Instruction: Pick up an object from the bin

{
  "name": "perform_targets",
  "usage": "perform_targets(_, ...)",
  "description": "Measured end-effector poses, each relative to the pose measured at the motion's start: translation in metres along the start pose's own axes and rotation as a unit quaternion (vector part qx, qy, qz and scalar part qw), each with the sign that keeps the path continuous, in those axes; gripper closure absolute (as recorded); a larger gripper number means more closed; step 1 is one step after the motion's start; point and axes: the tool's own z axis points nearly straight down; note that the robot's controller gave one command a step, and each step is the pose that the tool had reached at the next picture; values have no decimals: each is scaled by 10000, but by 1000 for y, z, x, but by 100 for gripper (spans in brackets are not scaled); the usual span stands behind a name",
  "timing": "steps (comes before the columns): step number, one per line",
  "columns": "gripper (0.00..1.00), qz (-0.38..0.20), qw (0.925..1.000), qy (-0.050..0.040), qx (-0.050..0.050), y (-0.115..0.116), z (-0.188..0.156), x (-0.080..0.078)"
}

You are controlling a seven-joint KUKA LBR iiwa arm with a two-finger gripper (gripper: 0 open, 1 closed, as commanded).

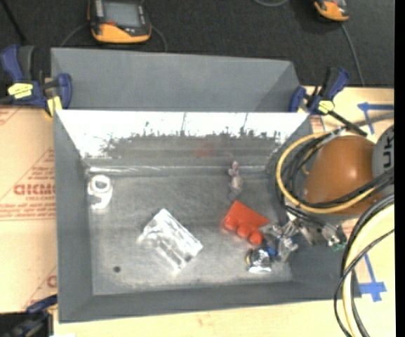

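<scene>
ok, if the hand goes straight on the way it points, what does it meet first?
Likely the small shiny blue-and-silver object right ahead of the hand, beside the red plastic block; height above it is unclear.

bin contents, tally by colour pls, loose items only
White: 1, ring
Clear: 1, plastic pack
Red: 1, block
Grey: 1, small figure
Blue and silver: 1, small piece
Total: 5
</scene>
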Motion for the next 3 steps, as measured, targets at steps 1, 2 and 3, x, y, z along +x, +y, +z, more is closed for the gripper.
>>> perform_targets(1,100,18,10000,5,9,-17,-76,-17)
perform_targets(2,100,-58,10000,5,8,-22,-194,-32)
perform_targets(3,100,-1103,9939,21,-13,-25,-222,-39)
